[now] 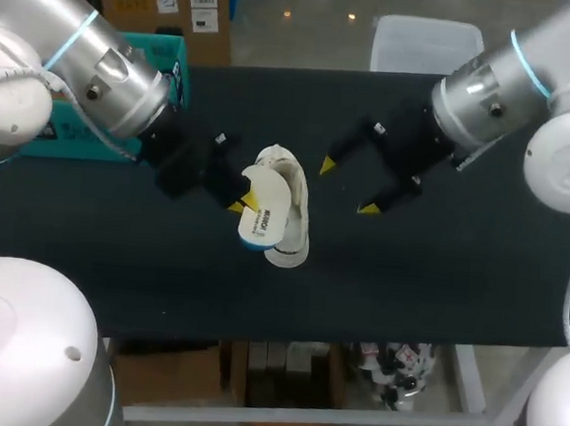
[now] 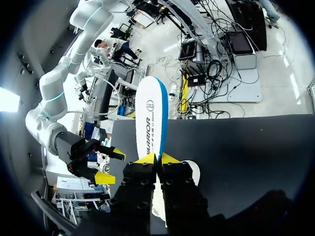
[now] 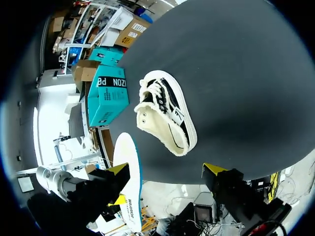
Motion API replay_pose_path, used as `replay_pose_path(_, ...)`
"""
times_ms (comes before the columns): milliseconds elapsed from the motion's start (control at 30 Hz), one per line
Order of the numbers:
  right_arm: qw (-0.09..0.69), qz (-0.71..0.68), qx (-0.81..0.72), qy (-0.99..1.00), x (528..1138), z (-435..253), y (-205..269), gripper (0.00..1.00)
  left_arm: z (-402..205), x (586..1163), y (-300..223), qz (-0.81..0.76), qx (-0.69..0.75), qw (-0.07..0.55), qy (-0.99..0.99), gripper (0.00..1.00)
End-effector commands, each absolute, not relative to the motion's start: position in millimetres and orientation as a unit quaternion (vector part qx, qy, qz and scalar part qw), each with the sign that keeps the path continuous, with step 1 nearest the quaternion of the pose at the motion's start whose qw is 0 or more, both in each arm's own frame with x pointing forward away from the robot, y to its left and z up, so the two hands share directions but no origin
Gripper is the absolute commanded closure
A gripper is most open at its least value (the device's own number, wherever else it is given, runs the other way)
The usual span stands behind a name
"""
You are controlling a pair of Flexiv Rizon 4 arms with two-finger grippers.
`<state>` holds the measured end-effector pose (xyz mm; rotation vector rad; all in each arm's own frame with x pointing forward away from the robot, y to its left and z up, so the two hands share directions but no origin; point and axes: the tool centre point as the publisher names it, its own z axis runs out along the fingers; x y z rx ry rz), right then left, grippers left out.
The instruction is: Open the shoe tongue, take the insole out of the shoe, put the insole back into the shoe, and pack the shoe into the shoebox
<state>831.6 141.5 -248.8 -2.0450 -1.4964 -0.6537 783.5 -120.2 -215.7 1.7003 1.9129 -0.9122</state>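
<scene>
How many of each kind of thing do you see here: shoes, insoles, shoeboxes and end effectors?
White canvas lace-up shoe: 1
White foam insole with a blue edge: 1
Teal cardboard shoeboxes: 2
Yellow-tipped end effectors: 2, the left end effector and the right end effector
Total: 6

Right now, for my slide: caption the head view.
Left claw holds insole clear of the shoe; right claw open nearby.
</scene>
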Motion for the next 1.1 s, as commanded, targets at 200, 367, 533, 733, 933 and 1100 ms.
replay_pose_path(200,0.254,-0.334,-0.756,-0.502,820,-265,139,0.0,-228,786,-132,-0.359,0.618,0.204,0.669,1.0)
replay_pose_path(367,0.263,-0.333,-0.771,-0.475,822,-266,142,0.0,-231,787,-134,-0.361,0.622,0.209,0.663,1.0)
replay_pose_path(533,0.317,-0.322,-0.802,-0.391,822,-278,145,0.0,-236,791,-137,-0.372,0.627,0.211,0.651,1.0)
replay_pose_path(733,0.343,-0.339,-0.795,-0.369,822,-287,155,0.0,-241,793,-139,-0.389,0.63,0.213,0.637,1.0)
replay_pose_path(933,0.375,-0.367,-0.771,-0.361,830,-301,169,0.1,-246,794,-140,-0.409,0.626,0.215,0.629,1.0)
replay_pose_path(1100,0.396,-0.382,-0.755,-0.356,837,-311,179,0.17,-248,794,-137,-0.426,0.618,0.22,0.622,1.0)
